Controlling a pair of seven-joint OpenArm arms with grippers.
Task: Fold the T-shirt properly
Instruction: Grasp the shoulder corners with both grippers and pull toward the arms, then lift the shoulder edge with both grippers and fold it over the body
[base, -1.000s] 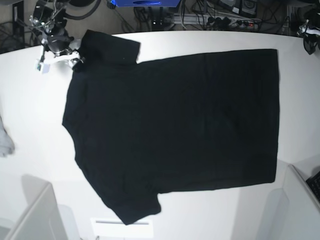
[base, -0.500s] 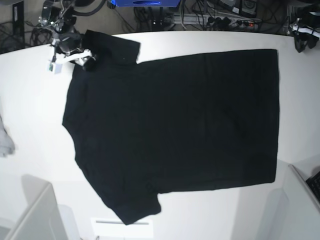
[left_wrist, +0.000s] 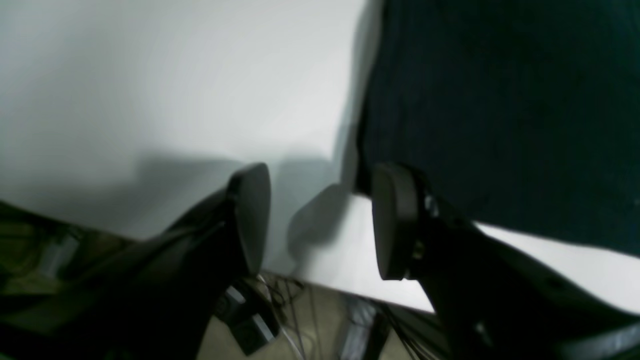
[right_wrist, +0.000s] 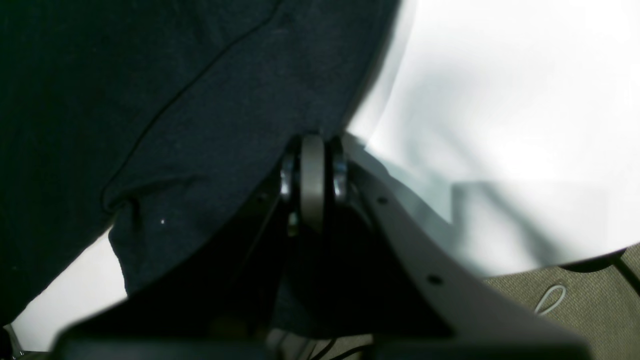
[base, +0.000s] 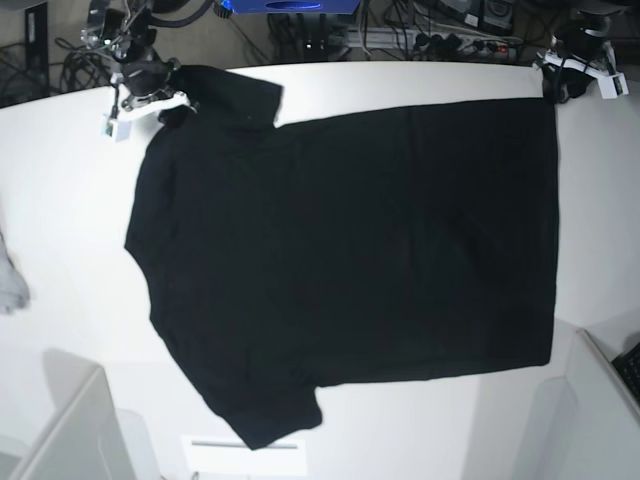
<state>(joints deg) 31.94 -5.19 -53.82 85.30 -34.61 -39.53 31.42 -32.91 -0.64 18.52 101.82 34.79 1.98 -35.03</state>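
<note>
While T-shirt lies flat on bench, both claws sit at far-edge corners.
Right claw clenched on sleeve edge; left claw released beside hem corner.

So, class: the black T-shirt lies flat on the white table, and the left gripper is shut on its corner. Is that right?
Not quite. In the left wrist view the left gripper is open, its jaws apart beside the T-shirt corner. The T-shirt does lie flat on the white table.
</note>
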